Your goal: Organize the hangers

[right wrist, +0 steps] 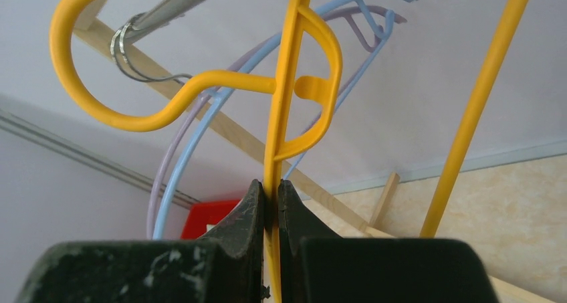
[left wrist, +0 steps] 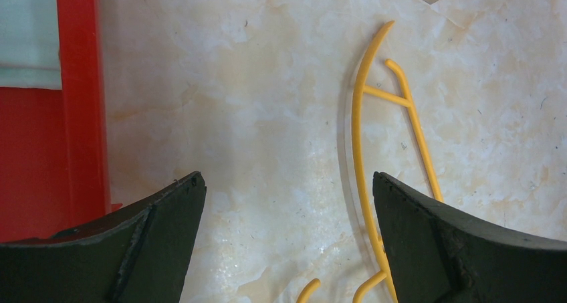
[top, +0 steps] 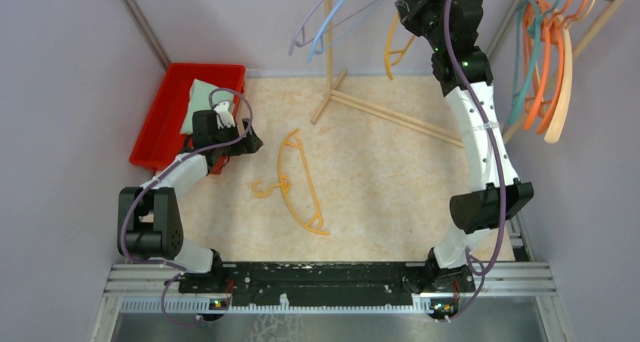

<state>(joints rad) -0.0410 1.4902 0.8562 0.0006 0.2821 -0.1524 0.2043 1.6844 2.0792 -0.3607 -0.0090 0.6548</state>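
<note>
A yellow hanger [top: 296,183] lies flat on the table in the middle; it also shows in the left wrist view [left wrist: 361,149]. My left gripper [top: 253,142] [left wrist: 287,196] is open and empty, low over the table just left of it. My right gripper [top: 411,10] [right wrist: 271,189] is raised at the rack and shut on another yellow hanger [right wrist: 287,102], whose hook [right wrist: 73,62] is not yet on the metal rail [right wrist: 174,5]. A lavender hanger [top: 332,13] and a light blue hanger [top: 343,25] hang on the rail to its left. Orange, teal and beige hangers [top: 547,63] hang at the far right.
A red bin [top: 162,115] holding a pale green cloth [top: 200,100] stands at the back left, next to my left gripper. The rack's wooden poles [top: 392,115] cross the back of the table, with an upright pole [top: 329,32]. Walls close in on both sides.
</note>
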